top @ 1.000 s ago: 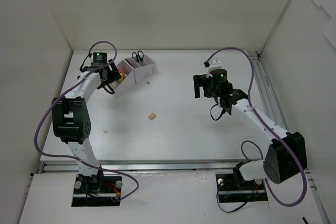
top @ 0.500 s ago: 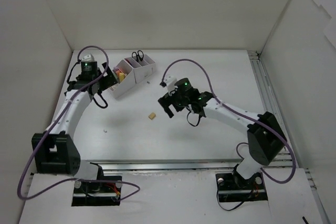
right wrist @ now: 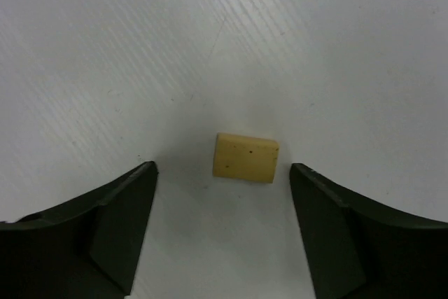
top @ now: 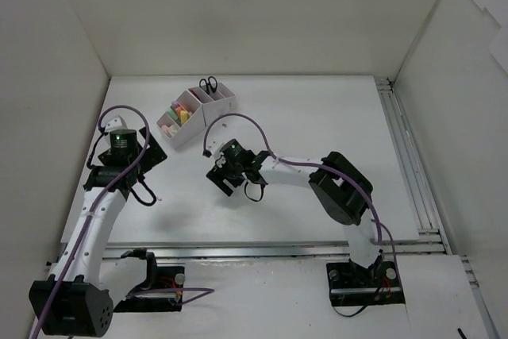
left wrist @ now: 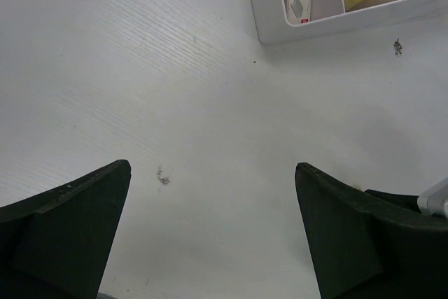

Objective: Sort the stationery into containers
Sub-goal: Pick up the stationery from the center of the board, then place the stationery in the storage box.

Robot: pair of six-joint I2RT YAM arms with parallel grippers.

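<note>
We hold the left gripper (left wrist: 213, 173) with jaws spread wide over the bare table (left wrist: 140, 68), near the desk organizer (top: 214, 113) containing scissors (top: 208, 83). The right gripper's (right wrist: 222, 167) jaws stand apart, flanking a beige eraser (right wrist: 246, 157) on the table without touching it.

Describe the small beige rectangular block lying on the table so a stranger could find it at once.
On the white table, look nearer than the pale plastic organizer with slanted compartments, to the right gripper. Between its open black fingers, touching neither, lies the flat beige rectangular block. Unlike the coloured pieces in the organizer, it sits loose on the tabletop.
</note>
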